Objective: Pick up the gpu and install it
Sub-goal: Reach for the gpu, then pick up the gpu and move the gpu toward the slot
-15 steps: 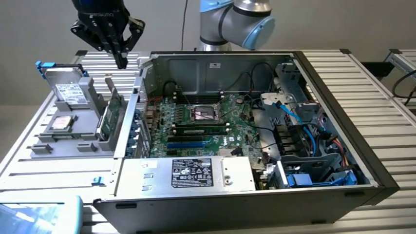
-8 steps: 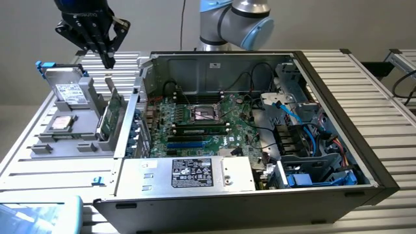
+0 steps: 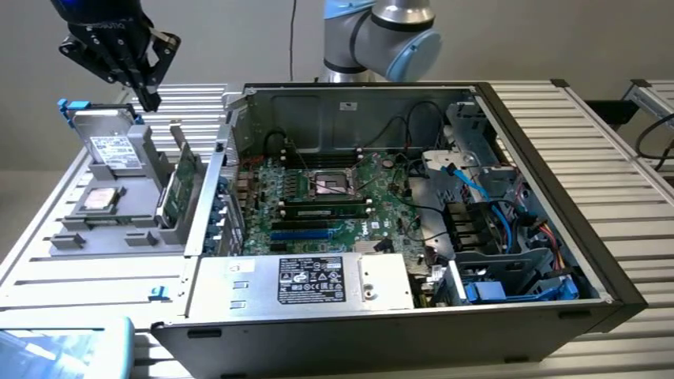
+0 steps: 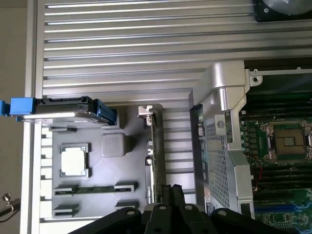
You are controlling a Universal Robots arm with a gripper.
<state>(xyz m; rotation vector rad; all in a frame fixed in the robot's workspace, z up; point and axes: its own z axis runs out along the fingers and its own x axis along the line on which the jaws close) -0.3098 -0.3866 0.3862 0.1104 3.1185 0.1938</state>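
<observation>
One black pincer [image 3: 151, 99] [image 4: 170, 189], fingers pressed together on nothing, hangs above a grey holder [image 3: 74, 229] [image 4: 113, 145]. The holder sits on the slatted bench [image 3: 621, 205] just beside the open case [image 3: 421, 335], on the exterior view's left of it. The gpu [image 3: 188, 180] [image 4: 155, 156] stands on edge in the holder, at the side nearest the case, with the pincer tips over it. Farther from the case, the holder carries a hard drive [image 3: 110, 150] [image 4: 63, 109] with blue tabs, a processor chip [image 3: 100, 199] [image 4: 74, 161] and a memory stick [image 4: 95, 189]. The case's metal side wall [image 3: 216, 197] [image 4: 217, 161] rises between the gpu and the motherboard [image 3: 316, 197] [image 4: 273, 146]. Cables [image 3: 474, 185] and a labelled silver box [image 3: 327, 280] crowd the case interior.
</observation>
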